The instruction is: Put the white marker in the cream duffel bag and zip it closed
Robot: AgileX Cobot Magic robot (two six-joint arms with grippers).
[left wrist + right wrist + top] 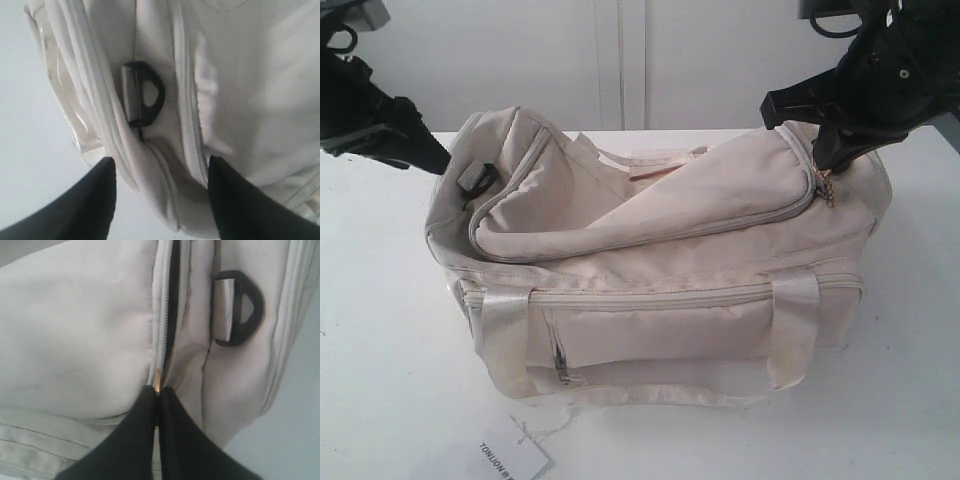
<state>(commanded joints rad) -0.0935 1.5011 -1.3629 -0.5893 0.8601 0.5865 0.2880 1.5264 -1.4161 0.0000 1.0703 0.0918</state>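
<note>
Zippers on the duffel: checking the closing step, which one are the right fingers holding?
The curved top zipper: its gold pull is pinched between the right fingers. The long front zipper and small pocket zipper are untouched.

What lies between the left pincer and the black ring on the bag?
Only the cream duffel bag: its end fabric and zipper seams fill the stretch from the black ring to the open left pincer. The left wrist view shows this.
</note>
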